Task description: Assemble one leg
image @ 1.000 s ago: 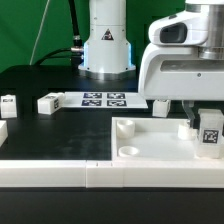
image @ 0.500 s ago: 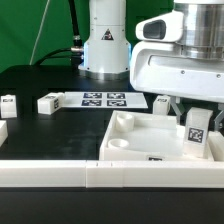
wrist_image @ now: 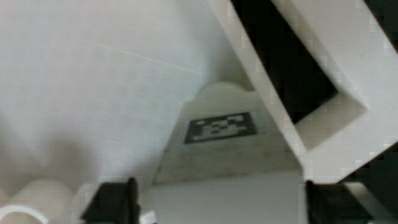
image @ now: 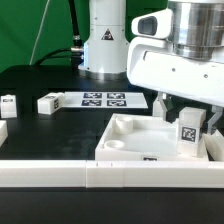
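Over the white panel (image: pixel 160 140), the gripper (image: pixel 190 128) is opening to release the upright leg (image: pixel 190 131).

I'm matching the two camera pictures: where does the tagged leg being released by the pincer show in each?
Exterior view: the leg sits at the exterior view's right, under the pincer, over the white panel.
Wrist view: the leg is mid-picture, tag showing.
Shared landmark: the panel's raised rim.

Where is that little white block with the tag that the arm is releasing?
In the exterior view, the leg sits at the right, between the opening fingers over the near right corner of the white panel.
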`<state>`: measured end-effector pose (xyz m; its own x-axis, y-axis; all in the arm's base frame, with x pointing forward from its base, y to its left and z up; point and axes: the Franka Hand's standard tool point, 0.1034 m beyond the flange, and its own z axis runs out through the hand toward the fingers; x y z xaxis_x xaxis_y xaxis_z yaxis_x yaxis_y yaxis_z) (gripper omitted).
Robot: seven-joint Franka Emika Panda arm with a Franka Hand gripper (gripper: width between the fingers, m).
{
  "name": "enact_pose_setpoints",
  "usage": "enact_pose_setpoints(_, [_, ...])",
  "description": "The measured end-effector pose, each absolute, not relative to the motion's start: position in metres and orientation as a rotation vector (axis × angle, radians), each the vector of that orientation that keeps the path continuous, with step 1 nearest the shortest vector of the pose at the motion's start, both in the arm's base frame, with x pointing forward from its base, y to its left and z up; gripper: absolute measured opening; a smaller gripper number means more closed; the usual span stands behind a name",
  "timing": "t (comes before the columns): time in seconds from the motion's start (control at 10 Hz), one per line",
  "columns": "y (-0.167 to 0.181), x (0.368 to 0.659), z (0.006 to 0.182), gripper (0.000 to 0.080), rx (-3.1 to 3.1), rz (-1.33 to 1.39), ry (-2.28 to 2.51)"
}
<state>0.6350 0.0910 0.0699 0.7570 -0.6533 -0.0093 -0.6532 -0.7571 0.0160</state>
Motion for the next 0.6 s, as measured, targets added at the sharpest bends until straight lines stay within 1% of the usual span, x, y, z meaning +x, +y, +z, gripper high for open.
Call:
enact_pose_setpoints(0.1, [0.091,0.6349,0.0698,0.0555,2.934,-0.022,-1.091])
enact_pose_setpoints(0.2, [0.091,0.6349,0.0698,0.0632,2.933,-0.023,-1.091])
enact_pose_setpoints(0.3, [0.091,0.6349,0.0697,0.0646,2.933,-0.023,-1.091])
enact_pose_setpoints(0.6, [0.091,0.6348,0.0696,0.0649,2.933,-0.023,-1.091])
